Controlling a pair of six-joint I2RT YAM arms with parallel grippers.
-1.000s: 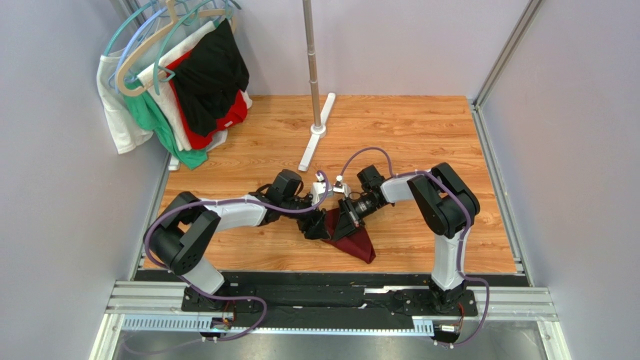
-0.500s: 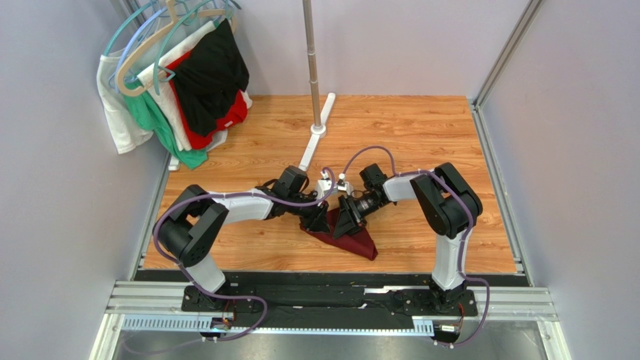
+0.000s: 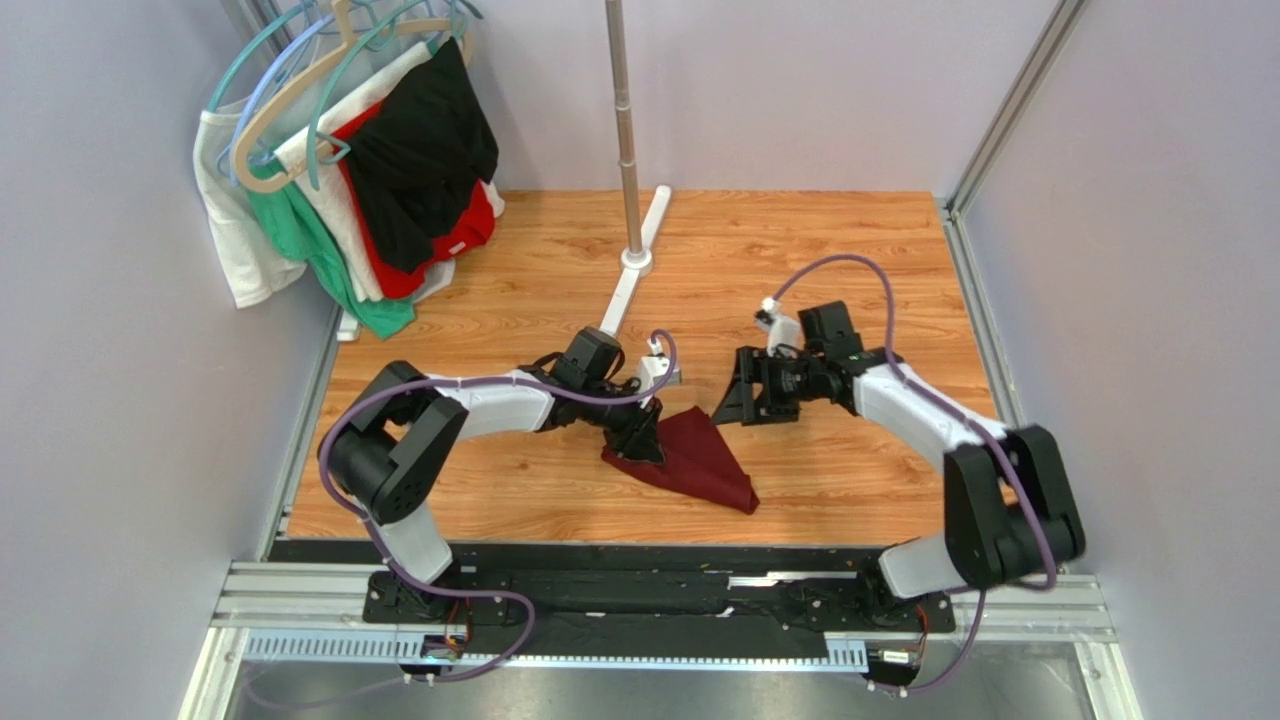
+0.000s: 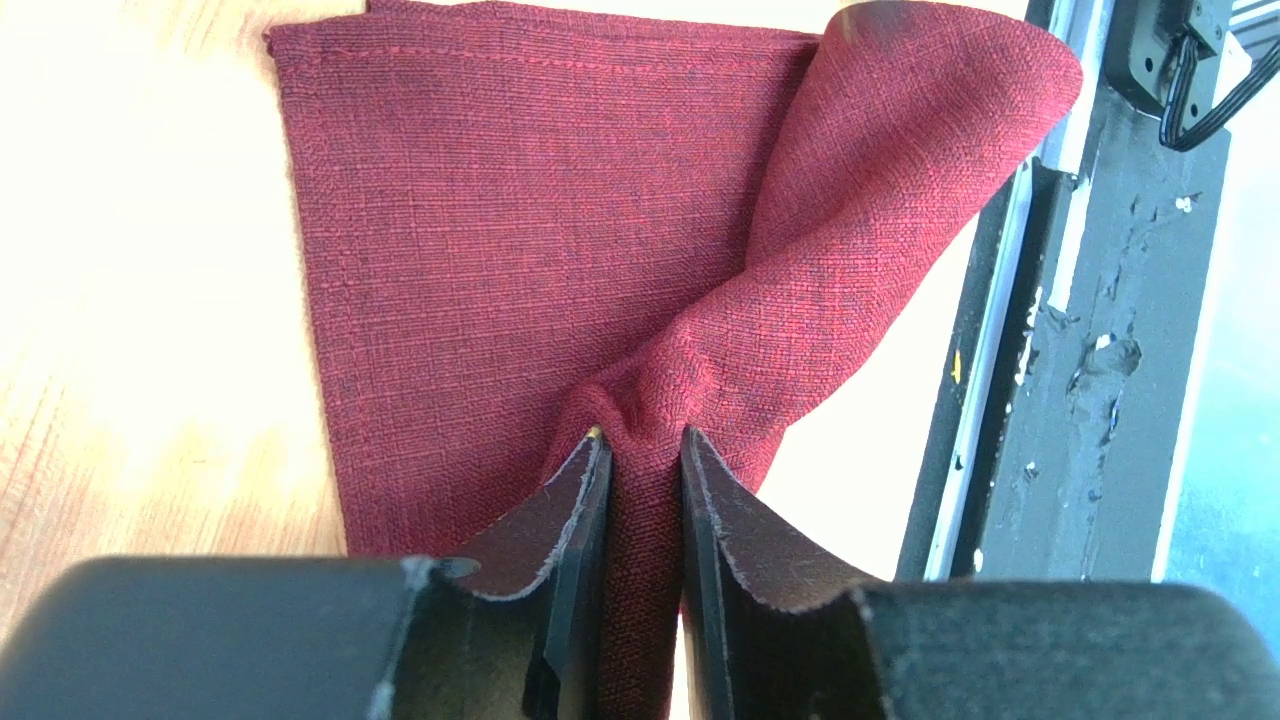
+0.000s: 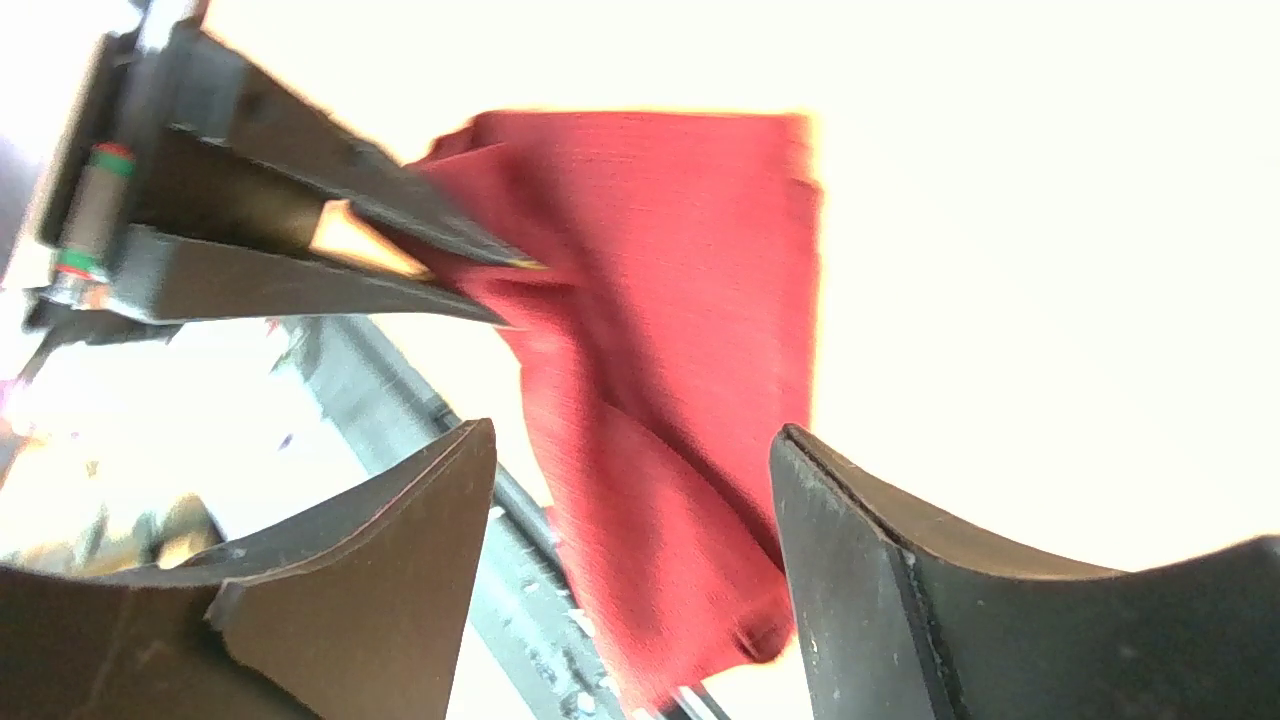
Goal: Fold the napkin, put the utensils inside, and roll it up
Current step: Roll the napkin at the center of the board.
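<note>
The dark maroon napkin (image 3: 706, 458) lies folded into a rough triangle on the wooden table, between the two arms. My left gripper (image 3: 637, 437) is at its left corner. In the left wrist view the left gripper (image 4: 643, 438) is shut on a raised pinch of the napkin (image 4: 496, 225), with cloth filling the narrow gap between the jaws. My right gripper (image 3: 738, 402) hangs open just right of the cloth and behind it, touching nothing. In its wrist view the right gripper (image 5: 634, 432) stands wide, with the napkin (image 5: 676, 300) beyond it. The utensils are hidden.
Garments on hangers (image 3: 361, 165) hang at the back left. A metal pole (image 3: 621, 105) rises from a white foot (image 3: 631, 278) behind the arms. A black rail (image 3: 661, 578) runs along the near table edge. Grey walls close in both sides.
The right gripper opened, let go of the napkin and swung back and to the right. The left gripper shut on a fold of the cloth, which shifted slightly right.
</note>
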